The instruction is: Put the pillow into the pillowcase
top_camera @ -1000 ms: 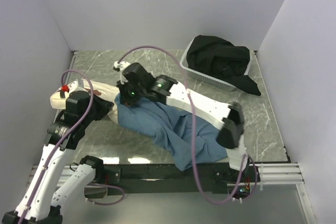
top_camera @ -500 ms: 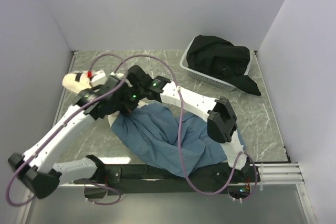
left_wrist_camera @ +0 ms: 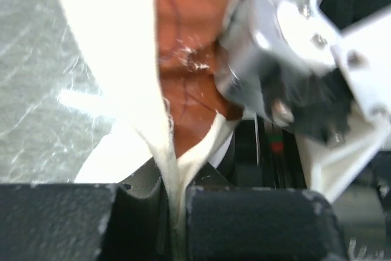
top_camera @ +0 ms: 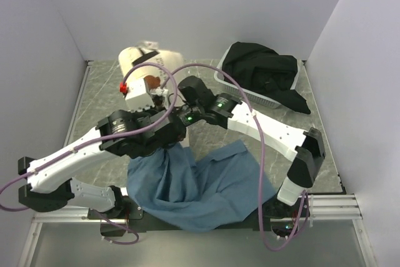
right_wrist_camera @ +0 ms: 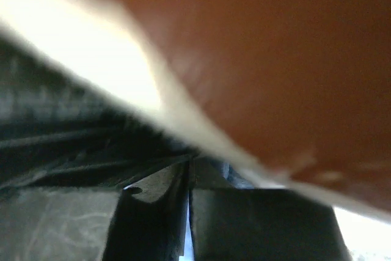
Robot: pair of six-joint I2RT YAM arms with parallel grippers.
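Observation:
The cream-white pillow (top_camera: 134,60) with its brown bear print (top_camera: 152,83) is raised at the back of the table. My left gripper (top_camera: 149,101) is shut on its edge. In the left wrist view the cream pillow (left_wrist_camera: 110,41) is pinched in a fold between the left gripper (left_wrist_camera: 174,181) jaws. My right gripper (top_camera: 170,95) is right beside it, under the pillow (right_wrist_camera: 91,53). In the right wrist view the right gripper (right_wrist_camera: 189,166) is closed to a thin slit, with a bit of blue cloth at its tips. The dusty-blue pillowcase (top_camera: 194,182) hangs bunched from under the arms toward the table's front edge.
A white basket (top_camera: 250,95) at the back right holds black clothing (top_camera: 262,70), some spilling over its right side. Grey walls enclose the marble table (top_camera: 100,98) on the left, back and right. Purple cables loop over both arms.
The pillow has been carried from the table's left edge up to the back middle. Both grippers moved with it, and the pillowcase was drawn toward the front edge.

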